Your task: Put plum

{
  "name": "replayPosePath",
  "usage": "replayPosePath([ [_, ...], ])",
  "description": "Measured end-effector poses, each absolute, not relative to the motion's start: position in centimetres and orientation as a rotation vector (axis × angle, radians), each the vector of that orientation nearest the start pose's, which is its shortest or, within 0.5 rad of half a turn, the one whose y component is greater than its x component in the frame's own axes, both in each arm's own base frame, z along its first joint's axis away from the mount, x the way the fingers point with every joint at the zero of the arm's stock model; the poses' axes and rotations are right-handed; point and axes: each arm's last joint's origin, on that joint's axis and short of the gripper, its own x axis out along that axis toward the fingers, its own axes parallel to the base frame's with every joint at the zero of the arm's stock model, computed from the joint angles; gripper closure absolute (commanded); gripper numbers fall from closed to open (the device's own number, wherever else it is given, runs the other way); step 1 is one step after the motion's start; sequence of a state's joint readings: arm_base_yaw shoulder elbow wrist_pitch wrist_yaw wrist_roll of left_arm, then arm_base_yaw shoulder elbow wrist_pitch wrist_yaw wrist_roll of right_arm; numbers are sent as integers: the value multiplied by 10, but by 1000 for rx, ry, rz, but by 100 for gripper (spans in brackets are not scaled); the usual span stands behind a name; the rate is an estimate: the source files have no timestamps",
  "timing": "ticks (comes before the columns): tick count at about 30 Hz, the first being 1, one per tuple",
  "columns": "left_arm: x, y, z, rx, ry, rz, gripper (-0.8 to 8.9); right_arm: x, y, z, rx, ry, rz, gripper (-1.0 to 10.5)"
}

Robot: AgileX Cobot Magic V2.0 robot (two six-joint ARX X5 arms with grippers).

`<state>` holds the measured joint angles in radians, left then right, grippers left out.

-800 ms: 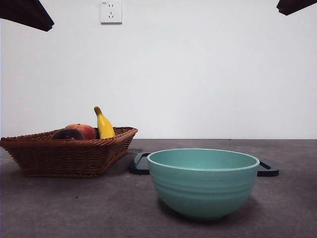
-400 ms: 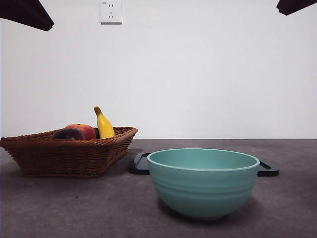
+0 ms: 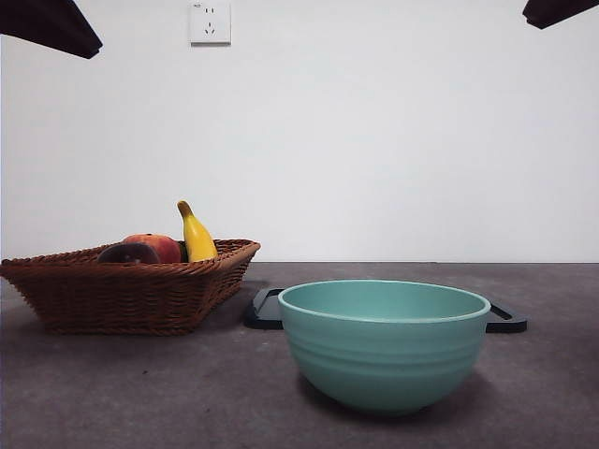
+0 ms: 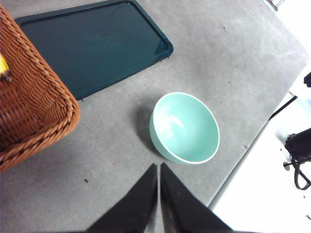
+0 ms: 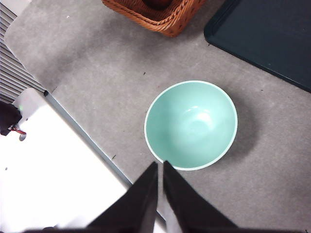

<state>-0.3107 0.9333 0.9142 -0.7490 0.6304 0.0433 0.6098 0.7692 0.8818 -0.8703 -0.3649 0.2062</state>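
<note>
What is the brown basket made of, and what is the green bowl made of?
The basket looks like woven wicker: brown strands braided along its rim. The bowl looks like glazed ceramic, maybe plastic: smooth mint-green, faint ridges outside, a soft shine inside.

No text, label, brand or number can be read anywhere in the views. The white wall socket [image 3: 210, 22] above the table carries a tiny mark at its upper corner, too small to make out.

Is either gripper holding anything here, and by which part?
Nothing is held. The left gripper and right gripper are shut on nothing; the plum lies in the basket.
</note>
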Motion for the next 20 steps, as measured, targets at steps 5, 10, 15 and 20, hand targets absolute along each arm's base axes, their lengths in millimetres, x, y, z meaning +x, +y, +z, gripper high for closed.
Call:
replayPosePath([
  [5,159,-63,317,-34,653,-823,807,105,86,309,84,873,841,940],
  [10,153,-43,345,31,324,-596,806,105,86,309,84,873,841,940],
  [15,134,-22,349,65,9,-342,807,105,86,309,84,873,841,940],
  [20,117,-9,324,95,-116,-146,807,105,86,309,84,873,841,940],
])
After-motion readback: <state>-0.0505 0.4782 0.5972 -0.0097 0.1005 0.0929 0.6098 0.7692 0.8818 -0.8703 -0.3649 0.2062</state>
